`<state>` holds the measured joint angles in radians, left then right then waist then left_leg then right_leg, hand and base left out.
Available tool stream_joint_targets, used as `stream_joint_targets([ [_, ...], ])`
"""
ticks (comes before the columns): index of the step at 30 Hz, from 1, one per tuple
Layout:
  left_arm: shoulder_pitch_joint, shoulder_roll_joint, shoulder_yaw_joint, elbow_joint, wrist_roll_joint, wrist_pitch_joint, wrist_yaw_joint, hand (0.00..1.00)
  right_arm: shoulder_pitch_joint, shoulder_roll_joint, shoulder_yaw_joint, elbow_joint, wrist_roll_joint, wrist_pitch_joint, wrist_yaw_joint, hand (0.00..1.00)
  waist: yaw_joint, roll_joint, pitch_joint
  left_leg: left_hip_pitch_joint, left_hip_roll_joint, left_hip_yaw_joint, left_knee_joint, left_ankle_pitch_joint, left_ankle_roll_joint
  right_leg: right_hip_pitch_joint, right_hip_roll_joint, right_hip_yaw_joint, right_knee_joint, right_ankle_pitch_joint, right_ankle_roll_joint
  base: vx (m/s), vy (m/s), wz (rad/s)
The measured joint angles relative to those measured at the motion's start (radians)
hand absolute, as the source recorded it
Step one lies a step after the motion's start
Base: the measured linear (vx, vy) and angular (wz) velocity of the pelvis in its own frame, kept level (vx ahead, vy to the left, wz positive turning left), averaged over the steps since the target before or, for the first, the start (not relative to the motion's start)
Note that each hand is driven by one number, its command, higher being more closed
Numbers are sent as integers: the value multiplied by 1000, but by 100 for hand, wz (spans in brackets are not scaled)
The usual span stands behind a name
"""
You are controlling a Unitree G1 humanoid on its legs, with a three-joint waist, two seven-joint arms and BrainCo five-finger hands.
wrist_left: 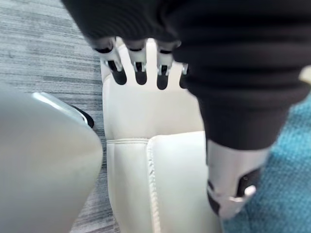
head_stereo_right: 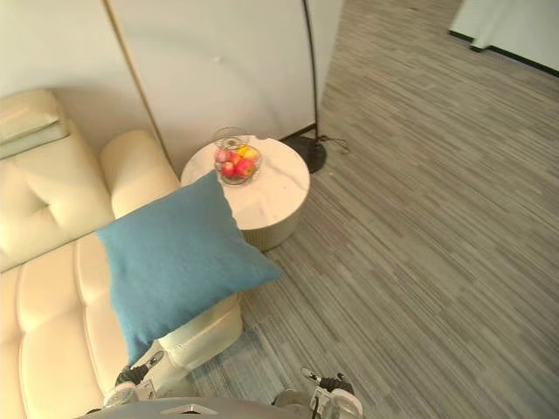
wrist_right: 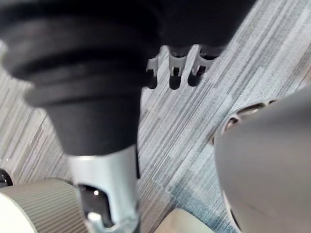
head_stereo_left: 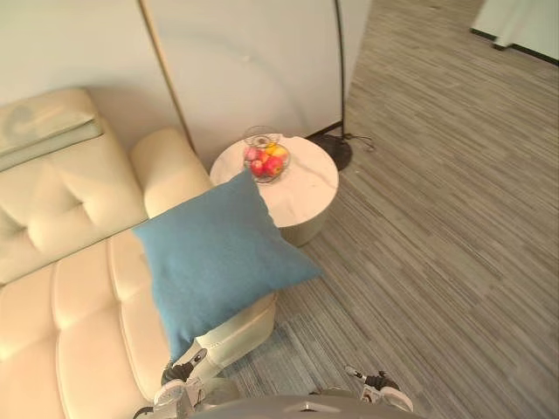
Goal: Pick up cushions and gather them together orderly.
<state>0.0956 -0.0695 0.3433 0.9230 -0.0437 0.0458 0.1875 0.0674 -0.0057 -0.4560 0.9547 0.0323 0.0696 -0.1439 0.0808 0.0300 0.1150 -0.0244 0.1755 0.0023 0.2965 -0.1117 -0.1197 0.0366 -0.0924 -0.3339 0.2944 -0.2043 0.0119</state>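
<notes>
A blue square cushion lies tilted on the right end of the cream sofa, one corner hanging past the seat's edge towards the floor. It also shows as blue cloth beside my left thumb. My left hand hangs low by the sofa's front, below the cushion, with relaxed fingers holding nothing. Over the carpet at the bottom hangs my right hand, its fingers loose and empty. The sofa's own padded headrest tops its back at the far left.
A round white side table stands just right of the sofa's arm, carrying a wire bowl of fruit. Behind it are a floor lamp's dark base and a light wall panel. Grey striped carpet spreads to the right.
</notes>
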Motion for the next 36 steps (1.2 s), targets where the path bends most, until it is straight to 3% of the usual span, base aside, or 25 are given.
stream_joint_targets([
  [3,5,39,-59,3,7,3,-4,0,9,21,-20,16,0,2,0,0,-20,-35,-26,-8,-11,134,-93,81,10,45,-27,-110,-32,21,-4,112,9,125],
  [6,3,65,-115,11,10,3,-16,0,6,27,-37,16,3,1,-1,0,-35,-40,-29,11,-27,246,-219,172,38,63,-31,-173,-32,61,-4,64,78,130],
  [9,2,85,-152,15,11,3,-21,0,-4,30,-37,37,10,1,-1,0,-35,-53,-31,25,-45,302,-292,208,58,72,-30,-176,-37,67,-4,-6,89,68],
  [17,-4,98,-147,42,11,4,-21,0,-10,34,-37,43,3,4,1,0,-47,-56,-21,84,-62,300,-366,225,64,114,-17,-145,-89,104,21,-41,11,-3],
  [20,-20,98,-147,42,9,4,-22,0,-33,23,-25,43,0,4,1,0,-50,-41,25,93,-66,294,-375,226,68,93,-30,-133,-33,104,21,-152,52,-1],
  [23,-26,98,-147,48,9,4,-22,0,-35,13,-16,37,0,1,2,0,-57,-24,42,74,-72,261,-382,211,81,33,-29,8,65,96,21,-197,62,21],
  [24,-26,100,-147,49,8,3,-21,0,-27,14,-17,35,1,0,2,0,-58,-31,42,70,-86,226,-382,212,79,33,-24,92,55,89,26,-181,57,60],
  [27,-25,105,-111,49,8,1,-21,0,-20,21,-18,42,0,1,3,0,-49,-50,32,39,-118,191,-383,214,76,59,-30,131,-29,56,34,-127,12,40],
  [28,-25,110,-87,49,8,1,-21,0,-21,30,-18,43,0,1,3,0,-47,-65,30,18,-145,190,-383,222,68,71,-47,147,-86,-8,58,-148,-19,19],
  [29,-25,107,-83,52,8,1,-21,0,-24,26,-19,42,1,1,4,0,-50,-64,29,13,-147,185,-384,229,68,72,-48,146,-93,-13,90,-212,-12,22],
  [31,-22,104,-80,58,7,2,-20,0,-19,9,-21,44,1,0,3,0,-61,-55,26,0,-151,175,-377,221,70,65,-53,137,-114,-4,67,-142,17,11],
  [32,-19,104,-72,63,9,1,-20,0,-3,-4,-18,45,1,1,3,0,-50,-52,23,20,-166,175,-358,237,104,72,-66,138,-133,8,66,25,29,-13],
  [34,-3,107,-70,82,10,3,-21,0,5,-15,-18,42,1,-2,2,0,-64,-36,15,57,-155,157,-388,249,110,79,-35,147,-157,9,65,85,29,-11],
  [36,3,128,-75,100,11,6,-21,0,20,-15,-16,52,0,2,2,0,-58,-49,5,57,-156,159,-388,248,107,85,-26,165,-176,19,60,26,20,-3],
])
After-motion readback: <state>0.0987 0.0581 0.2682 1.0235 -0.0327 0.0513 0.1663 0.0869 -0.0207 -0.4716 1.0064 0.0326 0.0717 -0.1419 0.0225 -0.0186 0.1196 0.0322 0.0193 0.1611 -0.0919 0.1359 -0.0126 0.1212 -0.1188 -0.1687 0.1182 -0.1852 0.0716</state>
